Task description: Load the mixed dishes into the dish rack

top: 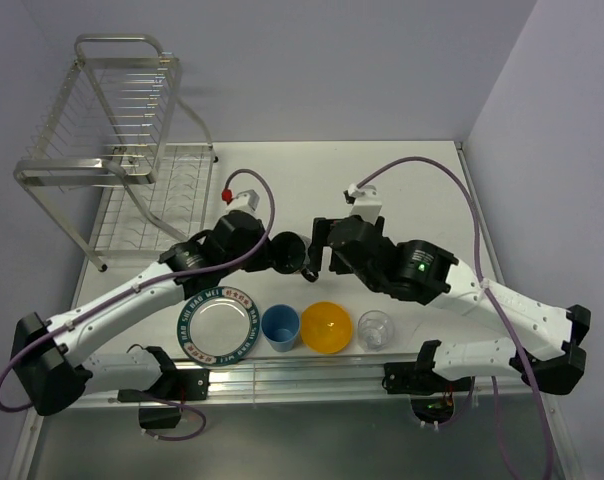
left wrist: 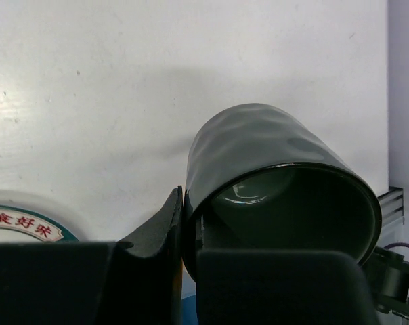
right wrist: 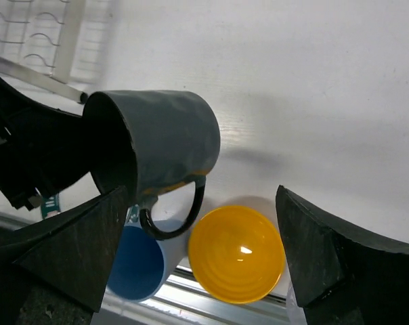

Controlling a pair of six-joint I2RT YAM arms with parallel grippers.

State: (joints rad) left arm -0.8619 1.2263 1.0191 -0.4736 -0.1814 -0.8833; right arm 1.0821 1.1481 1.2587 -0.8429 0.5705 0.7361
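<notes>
Observation: the mug [top: 287, 250] is off the table [top: 312, 180], lying on its side in mid-air at the middle of the work area, just behind the row of other dishes. Its handle hangs downward.

Left pincer [top: 270, 252]: clamped narrow on the mug's rim, apparently with one finger inside the mouth and one against the outer wall. It alone carries the mug.

Right pincer [top: 317, 258]: jaws spread wide on either side of the mug's base end. From its own camera neither finger touches the mug.

Remaining pieces: the plate [top: 215, 328], blue cup [top: 280, 328], bowl [top: 326, 327] and glass [top: 375, 330] stand in a line along the near edge, close together, none gripped. The dish rack [top: 122, 150] stands at the far left corner, well apart from the mug. No dish shows in it.

Assessment: the step in hand is the first loading, with the mug held by the left arm, on the rack's side of the table. The task is at an early stage.

Next move, in my judgement: the right arm should draw back clear. The left arm should then swing the mug toward the rack. A rim pinch on a sideways mug is a modest hold, so the wrist should turn gently to seat the mug on the wire tier. The handle must be kept off the dividers.
</notes>
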